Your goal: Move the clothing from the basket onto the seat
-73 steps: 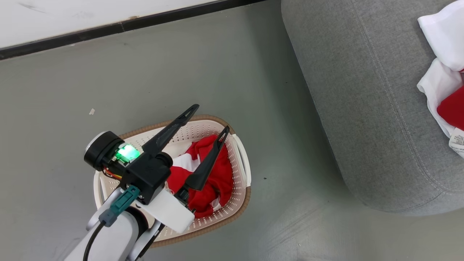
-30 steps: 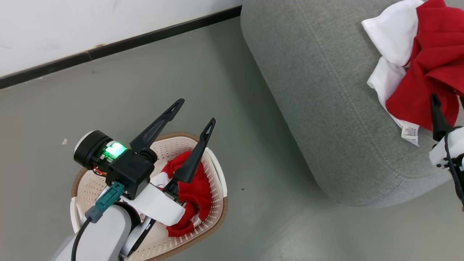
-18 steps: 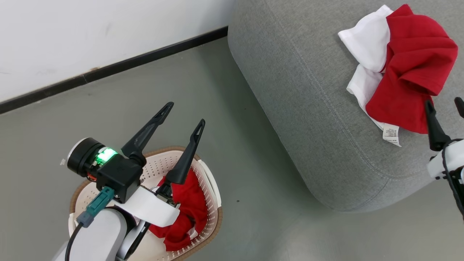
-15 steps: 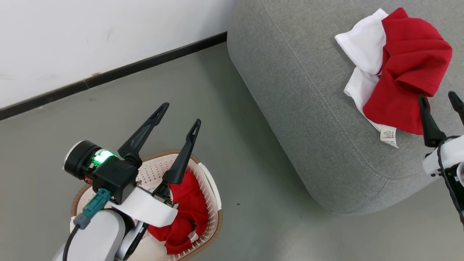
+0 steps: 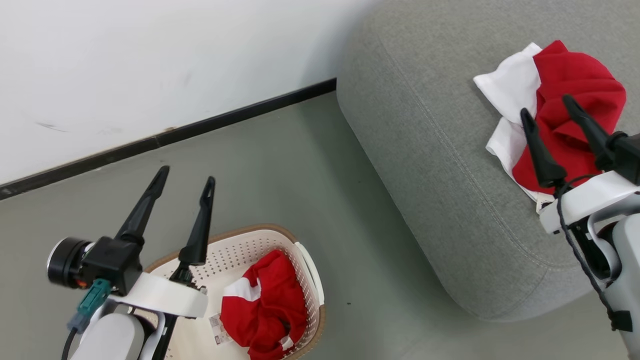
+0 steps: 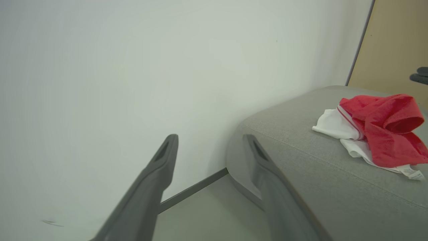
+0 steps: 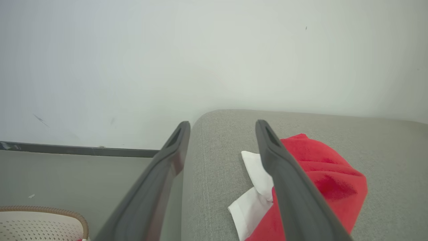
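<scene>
The cream basket [image 5: 235, 257] stands on the floor at the lower left and holds a crumpled piece of red clothing [image 5: 265, 305] with a white panel. My left gripper [image 5: 187, 175] is open with nothing in it, raised beyond the basket's far rim; in its wrist view the left gripper [image 6: 210, 137] points at the wall. The grey seat [image 5: 425, 150] fills the right side. A second red and white piece [image 5: 575, 85] lies on it. My right gripper [image 5: 546, 105] hovers open over that piece, with one finger crossing it in the right wrist view [image 7: 223, 123].
A white wall with a black baseboard [image 5: 225, 117] runs behind the grey floor [image 5: 280, 170]. A strip of floor separates the basket from the seat's rounded corner [image 6: 240, 134]. A tan panel [image 6: 398, 50] stands behind the seat. The basket's rim [image 7: 67, 212] shows low in the right wrist view.
The head camera has swung up and right. My left gripper has lifted away from the red clothing in the basket, still open. My right gripper has moved further over the piece on the seat.
</scene>
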`<state>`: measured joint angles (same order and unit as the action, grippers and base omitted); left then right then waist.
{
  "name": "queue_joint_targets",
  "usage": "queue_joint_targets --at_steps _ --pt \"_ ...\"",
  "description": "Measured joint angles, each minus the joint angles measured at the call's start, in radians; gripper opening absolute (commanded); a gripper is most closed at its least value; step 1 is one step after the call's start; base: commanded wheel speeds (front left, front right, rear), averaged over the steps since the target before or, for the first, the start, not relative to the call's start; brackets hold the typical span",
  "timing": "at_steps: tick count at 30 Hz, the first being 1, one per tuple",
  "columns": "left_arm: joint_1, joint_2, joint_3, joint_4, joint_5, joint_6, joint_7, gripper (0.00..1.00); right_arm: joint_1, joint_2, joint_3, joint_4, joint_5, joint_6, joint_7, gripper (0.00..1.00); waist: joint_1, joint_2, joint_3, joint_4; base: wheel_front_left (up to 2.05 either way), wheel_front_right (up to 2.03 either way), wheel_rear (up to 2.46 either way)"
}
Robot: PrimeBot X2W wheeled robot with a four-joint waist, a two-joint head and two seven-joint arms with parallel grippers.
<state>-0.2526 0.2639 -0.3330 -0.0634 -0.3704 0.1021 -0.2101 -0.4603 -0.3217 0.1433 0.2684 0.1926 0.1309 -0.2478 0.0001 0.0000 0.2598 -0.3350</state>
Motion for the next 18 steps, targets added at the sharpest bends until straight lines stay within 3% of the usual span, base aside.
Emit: queue_joint_targets --at_steps 18 --pt "0.171 -0.037 0.132 0.083 -0.023 0.133 -0.034 1.0 -0.009 0.112 0.047 -0.021 -0.067 0.0 0.011 1.0 0.0 0.0 -0.109 0.141 0.0 0.0 0.0"
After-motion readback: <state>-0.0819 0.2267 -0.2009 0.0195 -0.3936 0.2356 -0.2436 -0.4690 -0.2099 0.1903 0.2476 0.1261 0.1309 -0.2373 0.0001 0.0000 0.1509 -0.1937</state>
